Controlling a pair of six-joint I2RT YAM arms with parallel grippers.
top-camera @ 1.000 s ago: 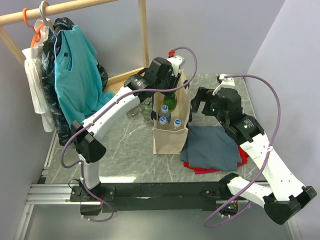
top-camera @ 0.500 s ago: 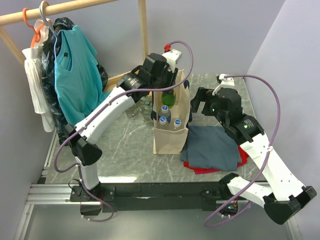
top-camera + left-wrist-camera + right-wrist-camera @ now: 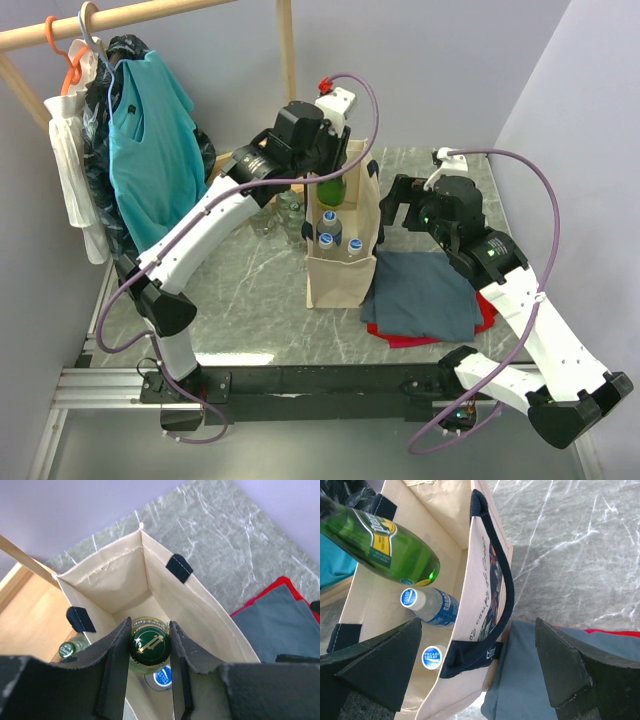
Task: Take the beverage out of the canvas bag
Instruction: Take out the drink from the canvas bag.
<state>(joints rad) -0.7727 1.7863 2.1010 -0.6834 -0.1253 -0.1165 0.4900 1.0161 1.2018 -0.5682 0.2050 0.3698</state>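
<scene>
The beige canvas bag point(image 3: 343, 278) with navy handles stands on the table. My left gripper point(image 3: 148, 645) is shut on the cap end of a green glass bottle point(image 3: 148, 641) and holds it lifted, its lower part still over the bag's mouth point(image 3: 331, 189). In the right wrist view the green bottle point(image 3: 385, 545) hangs tilted above two blue-capped water bottles point(image 3: 427, 604) inside the bag. My right gripper point(image 3: 480, 670) is open, its jaws wide, both to the right of the bag, not touching it.
A folded grey-blue cloth point(image 3: 425, 295) on a red cloth lies right of the bag. A clear bottle with a green cap point(image 3: 67, 649) stands outside the bag at the left. Clothes point(image 3: 150, 150) hang on a wooden rack at the back left.
My left gripper has risen, lifting the green bottle higher. The right arm has not moved.
</scene>
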